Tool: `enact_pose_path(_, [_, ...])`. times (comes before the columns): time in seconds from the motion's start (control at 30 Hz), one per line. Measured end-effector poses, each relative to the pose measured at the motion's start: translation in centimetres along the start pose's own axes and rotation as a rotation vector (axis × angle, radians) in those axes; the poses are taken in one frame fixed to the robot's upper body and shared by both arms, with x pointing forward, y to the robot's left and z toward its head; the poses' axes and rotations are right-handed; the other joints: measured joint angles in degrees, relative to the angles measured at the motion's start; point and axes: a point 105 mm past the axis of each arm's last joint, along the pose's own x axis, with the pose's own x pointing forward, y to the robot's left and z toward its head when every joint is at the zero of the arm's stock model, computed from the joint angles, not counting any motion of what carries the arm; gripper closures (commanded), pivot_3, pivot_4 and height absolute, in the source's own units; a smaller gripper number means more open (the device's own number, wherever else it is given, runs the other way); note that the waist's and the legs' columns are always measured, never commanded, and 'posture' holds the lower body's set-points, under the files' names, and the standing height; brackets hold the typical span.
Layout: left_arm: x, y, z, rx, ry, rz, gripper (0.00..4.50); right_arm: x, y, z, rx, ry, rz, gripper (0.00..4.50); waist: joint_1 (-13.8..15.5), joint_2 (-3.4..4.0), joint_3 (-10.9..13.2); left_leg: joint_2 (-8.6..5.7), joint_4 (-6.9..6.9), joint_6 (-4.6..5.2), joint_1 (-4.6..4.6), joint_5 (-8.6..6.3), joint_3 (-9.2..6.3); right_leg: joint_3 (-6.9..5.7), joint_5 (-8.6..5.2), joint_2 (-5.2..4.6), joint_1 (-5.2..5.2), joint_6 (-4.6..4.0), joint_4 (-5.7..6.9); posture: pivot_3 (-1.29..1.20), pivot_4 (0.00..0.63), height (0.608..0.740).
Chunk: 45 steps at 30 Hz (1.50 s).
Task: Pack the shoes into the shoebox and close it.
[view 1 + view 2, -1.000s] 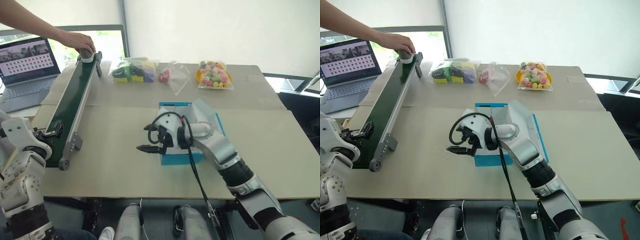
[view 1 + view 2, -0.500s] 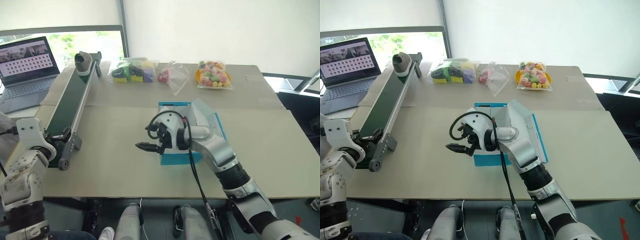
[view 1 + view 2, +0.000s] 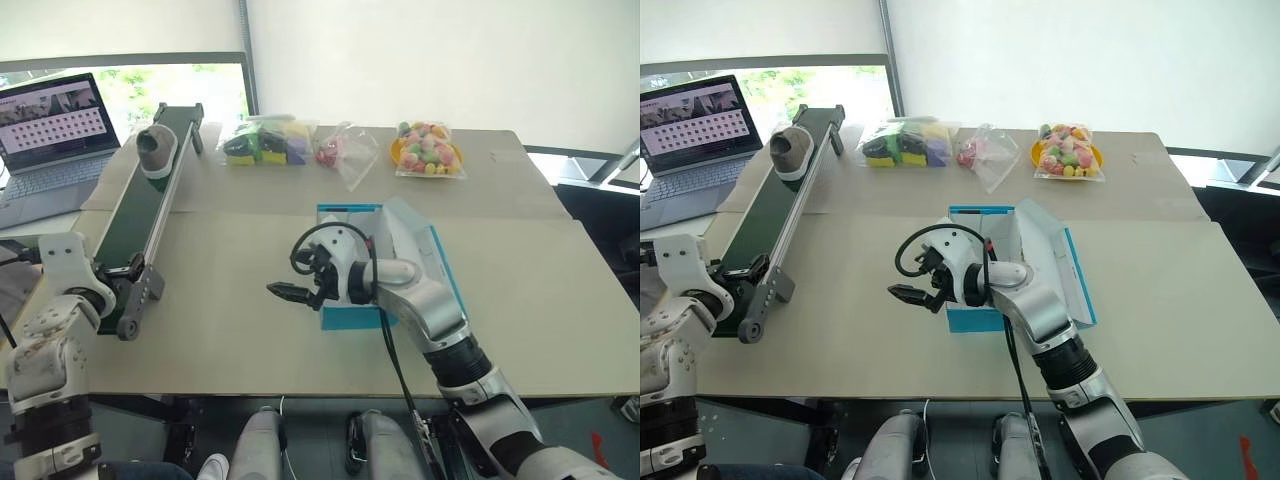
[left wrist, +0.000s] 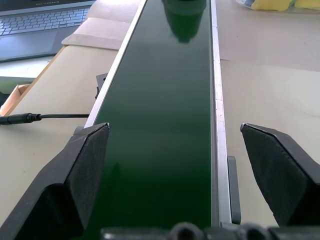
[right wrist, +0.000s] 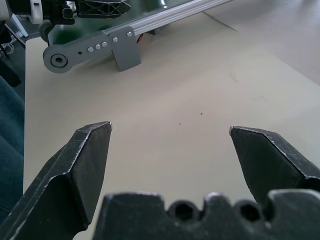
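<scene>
One grey shoe point(image 3: 152, 150) with a white sole rides on the green conveyor belt point(image 3: 140, 215) at the table's left, near its far end. The turquoise shoebox point(image 3: 975, 320) stands open in the middle of the table, its lid point(image 3: 425, 255) leaning to the right. My right gripper point(image 3: 285, 292) hovers open over the bare table just left of the box, with nothing between its fingers point(image 5: 82, 160). At the belt's near end my left gripper point(image 3: 120, 272) is open, its fingers point(image 4: 82, 170) straddling the belt.
A laptop point(image 3: 50, 125) sits at the far left beyond the belt. Clear bags of colourful items point(image 3: 265, 142) point(image 3: 428, 150) lie along the table's back edge. The conveyor's grey end bracket point(image 5: 90, 47) stands to the left of my right gripper.
A person's hand that was setting the shoe on the belt's far end has withdrawn. The shoe has travelled a little down the belt toward me. Both grippers stay open.
</scene>
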Motion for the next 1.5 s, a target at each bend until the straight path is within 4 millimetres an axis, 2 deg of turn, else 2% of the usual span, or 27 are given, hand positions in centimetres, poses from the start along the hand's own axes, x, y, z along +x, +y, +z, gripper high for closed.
enact_pose_path(0.87, [0.1,0.0,-0.4,-0.018,0.007,0.014,0.00,0.1,0.2,0.1,0.001,-0.003,0.013,0.04,0.00,0.00,0.00,0.00,-0.06,0.00,0.00,0.00,0.00,0.00,0.00,0.00,-0.02,0.00,-0.02,0.00,0.150,0.681])
enact_pose_path(1.2, [1.0,0.6,-1.3,-0.033,0.053,0.072,0.00,0.0,-0.1,0.2,0.004,-0.011,0.000,0.04,0.00,0.00,0.00,-0.01,-0.07,0.00,0.00,0.00,0.00,-0.01,0.00,-0.02,-0.02,0.00,-0.03,0.00,0.150,0.681])
enact_pose_path(1.4, [1.4,-0.1,-1.1,-0.067,0.051,0.062,1.79,-0.2,-0.4,0.4,0.007,-0.020,-0.012,0.00,0.22,0.00,0.00,-0.01,-0.10,0.00,0.02,0.00,-0.02,-0.05,0.00,-0.02,0.00,0.00,0.01,0.00,0.150,0.681])
enact_pose_path(1.5, [1.5,-0.3,-0.9,-0.133,0.045,0.064,1.90,-0.3,-0.4,0.6,0.005,-0.024,-0.015,0.00,0.43,0.00,0.01,-0.01,-0.11,-0.01,0.04,0.00,-0.04,-0.08,-0.01,-0.04,0.04,-0.02,0.00,0.00,0.150,0.681])
